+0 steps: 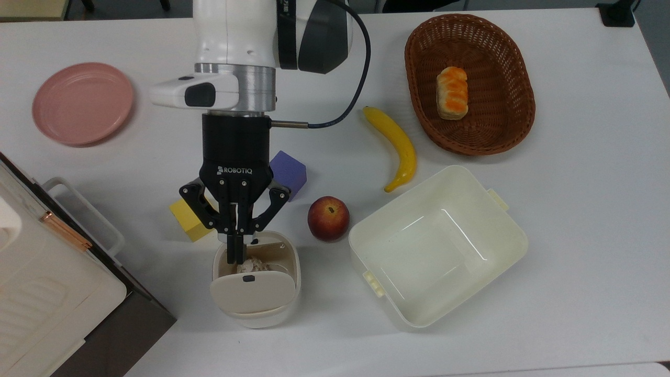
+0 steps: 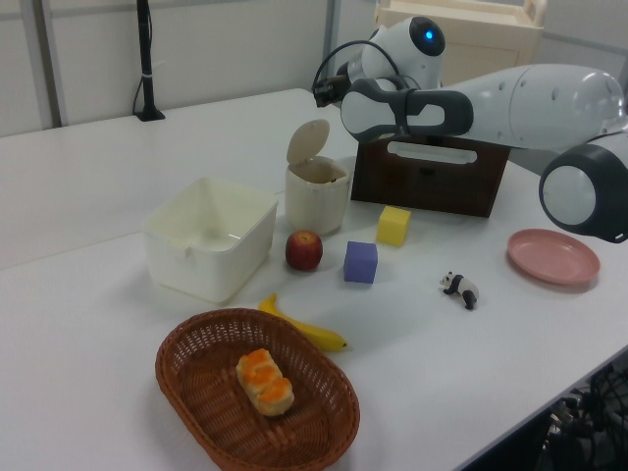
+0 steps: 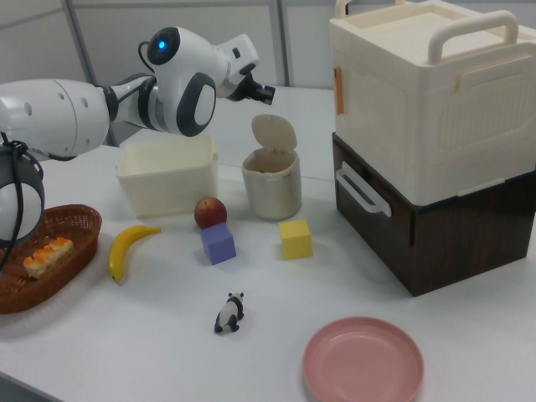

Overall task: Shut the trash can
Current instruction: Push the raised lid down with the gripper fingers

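Trash can (image 1: 255, 285) stands on the white worktop (image 1: 576, 209), the landmark for everything here: an apple (image 1: 328, 218) sits just beside it on the top view's right, and a yellow cube (image 1: 189, 220) just beyond its far rim. Its lid (image 1: 253, 292) is swung up on the near-side hinge, standing nearly upright in the right view (image 3: 274, 133). Fingers (image 1: 235, 255) are clenched together, gripping nothing, and hang above the can's open mouth, on the far side from the raised lid. Closing likely means getting behind the lid and pressing it over and down toward the far rim.
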Motion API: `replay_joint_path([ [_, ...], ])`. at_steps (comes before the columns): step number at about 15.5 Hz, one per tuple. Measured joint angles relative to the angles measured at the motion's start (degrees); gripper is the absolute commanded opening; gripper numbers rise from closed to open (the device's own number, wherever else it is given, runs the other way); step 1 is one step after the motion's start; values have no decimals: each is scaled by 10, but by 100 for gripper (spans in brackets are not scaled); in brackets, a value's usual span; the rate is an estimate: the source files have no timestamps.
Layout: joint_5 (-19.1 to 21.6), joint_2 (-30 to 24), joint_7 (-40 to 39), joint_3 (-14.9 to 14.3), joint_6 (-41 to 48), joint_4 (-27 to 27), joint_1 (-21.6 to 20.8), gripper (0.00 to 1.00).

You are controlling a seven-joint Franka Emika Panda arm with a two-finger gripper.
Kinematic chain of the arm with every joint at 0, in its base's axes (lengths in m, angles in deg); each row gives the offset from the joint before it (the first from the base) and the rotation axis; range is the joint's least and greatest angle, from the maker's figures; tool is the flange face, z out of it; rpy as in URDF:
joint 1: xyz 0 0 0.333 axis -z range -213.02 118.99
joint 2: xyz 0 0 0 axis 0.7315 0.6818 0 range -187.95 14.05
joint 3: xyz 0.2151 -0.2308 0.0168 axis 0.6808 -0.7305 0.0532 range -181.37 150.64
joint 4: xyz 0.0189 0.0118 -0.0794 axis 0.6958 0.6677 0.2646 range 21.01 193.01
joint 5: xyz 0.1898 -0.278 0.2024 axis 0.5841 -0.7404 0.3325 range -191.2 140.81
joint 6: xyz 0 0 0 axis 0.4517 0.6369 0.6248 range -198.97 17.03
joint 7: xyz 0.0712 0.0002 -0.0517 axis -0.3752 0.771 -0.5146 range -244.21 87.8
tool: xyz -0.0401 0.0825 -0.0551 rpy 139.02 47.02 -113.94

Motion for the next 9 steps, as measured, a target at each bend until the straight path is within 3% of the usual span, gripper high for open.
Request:
replay_joint_path([
  [9,-6,34,0,0,-29,-13,-5,5],
])
